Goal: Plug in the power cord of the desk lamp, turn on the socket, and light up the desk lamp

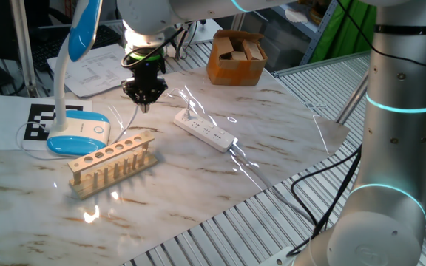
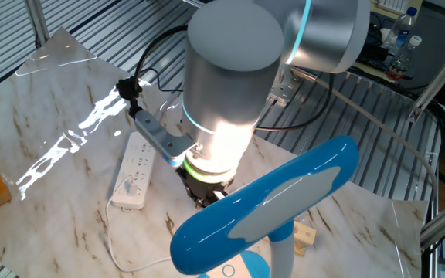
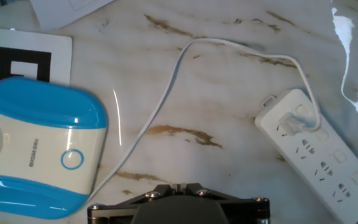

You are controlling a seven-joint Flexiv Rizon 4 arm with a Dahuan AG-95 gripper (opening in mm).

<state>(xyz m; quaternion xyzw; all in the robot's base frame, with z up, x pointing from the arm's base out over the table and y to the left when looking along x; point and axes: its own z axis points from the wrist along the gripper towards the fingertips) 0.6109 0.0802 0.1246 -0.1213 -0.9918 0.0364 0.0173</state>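
Note:
The desk lamp stands at the left, with its blue-rimmed base [image 1: 78, 134] on the table and its blue-edged head [image 1: 86, 26] raised; the head fills the foreground of the other fixed view [image 2: 276, 208]. The base also shows in the hand view [image 3: 36, 149]. The thin white power cord [image 3: 166, 99] runs from the base to a small plug [image 3: 294, 121] seated in the end outlet of the socket strip [image 3: 319, 158], which also shows in both fixed views [image 1: 204, 131] [image 2: 134, 170]. My gripper [image 1: 145, 100] [image 3: 178, 186] hangs shut and empty above the table between base and strip. A bright glow falls on my wrist.
A wooden test-tube rack [image 1: 112, 162] stands in front of the lamp base. A cardboard box [image 1: 235, 58] sits at the back. A paper with a black-and-white marker [image 1: 39, 122] lies under the lamp. The strip's thick cable [image 1: 246, 166] runs off the table's right edge.

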